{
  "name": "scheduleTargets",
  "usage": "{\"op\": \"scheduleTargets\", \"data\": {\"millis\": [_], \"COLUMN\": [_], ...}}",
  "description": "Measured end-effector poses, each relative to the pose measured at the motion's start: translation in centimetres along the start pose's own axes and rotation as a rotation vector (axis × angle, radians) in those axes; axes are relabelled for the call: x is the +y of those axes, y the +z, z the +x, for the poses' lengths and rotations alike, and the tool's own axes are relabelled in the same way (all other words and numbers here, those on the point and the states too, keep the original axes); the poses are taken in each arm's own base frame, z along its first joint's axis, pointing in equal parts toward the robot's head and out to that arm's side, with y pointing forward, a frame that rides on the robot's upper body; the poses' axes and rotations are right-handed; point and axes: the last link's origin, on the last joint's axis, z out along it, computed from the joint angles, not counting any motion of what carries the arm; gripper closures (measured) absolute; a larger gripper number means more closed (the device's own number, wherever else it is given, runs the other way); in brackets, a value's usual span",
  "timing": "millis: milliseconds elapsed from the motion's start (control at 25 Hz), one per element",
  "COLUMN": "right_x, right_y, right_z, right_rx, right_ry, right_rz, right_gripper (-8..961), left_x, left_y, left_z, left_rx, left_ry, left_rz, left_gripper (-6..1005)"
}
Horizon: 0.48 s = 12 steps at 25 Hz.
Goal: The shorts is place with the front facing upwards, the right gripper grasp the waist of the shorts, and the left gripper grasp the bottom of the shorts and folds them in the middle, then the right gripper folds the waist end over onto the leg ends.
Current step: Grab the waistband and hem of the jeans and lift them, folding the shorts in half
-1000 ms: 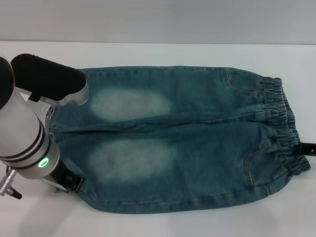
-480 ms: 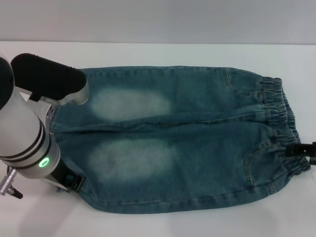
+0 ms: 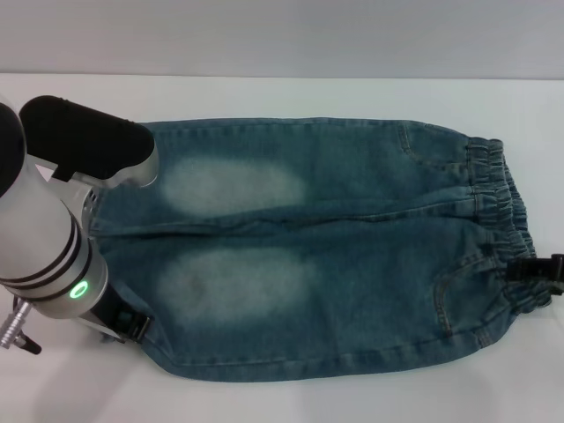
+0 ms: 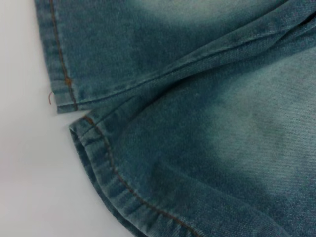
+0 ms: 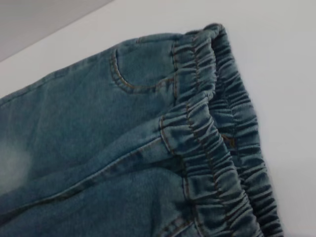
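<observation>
The blue-green denim shorts [image 3: 335, 256] lie flat, front up, with a pale patch on each leg. The gathered waist [image 3: 498, 211] is on the right and shows close up in the right wrist view [image 5: 212, 143]. The bottom of the shorts, the two straight leg hems [image 4: 61, 74], is on the left, largely covered by my left arm. My left gripper [image 3: 123, 324] sits low at the near leg's hem. My right gripper [image 3: 539, 267] is at the near end of the waistband, with its fingers reaching over it.
The shorts lie on a white table [image 3: 352, 97], with a grey wall behind its far edge. My silver left arm [image 3: 44, 247], with its green light ring, stands over the table's left side. A small metal connector [image 3: 13, 330] hangs beside it.
My right gripper has come in from the right edge toward the near end of the waistband. The left arm and the shorts have not moved.
</observation>
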Motion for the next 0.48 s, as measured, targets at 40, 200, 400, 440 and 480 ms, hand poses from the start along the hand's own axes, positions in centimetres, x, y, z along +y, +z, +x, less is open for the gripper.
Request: {"op": "scheduleTargets", "data": {"millis": [40, 200, 400, 440, 480], "right_x": [-0.1, -0.4, -0.1, -0.1, -0.1], "right_y": [0.1, -0.1, -0.9, -0.9, -0.9], "right_z": [0.1, 0.1, -0.3, -0.3, -0.3], "right_rx": [0.005, -0.001, -0.034, -0.033, -0.030], "right_ry": [0.004, 0.011, -0.016, -0.015, -0.014], "right_rz": [0.000, 0.005, 0.006, 0.007, 0.008], "right_gripper": [380, 382, 627, 637, 648], "left_x": [0.0, 0.1, 0.1, 0.1, 0.1], "left_y": [0.0, 0.0, 0.1, 0.1, 0.1], "left_z": [0.0, 0.0, -0.1, -0.1, 0.0], "left_rx": [0.000, -0.002, -0.005, -0.005, -0.004], "left_ry": [0.001, 0.002, 0.002, 0.003, 0.003], "left_rz": [0.000, -0.005, -0.007, -0.007, -0.008], "left_gripper": [854, 853, 851, 850, 850]}}
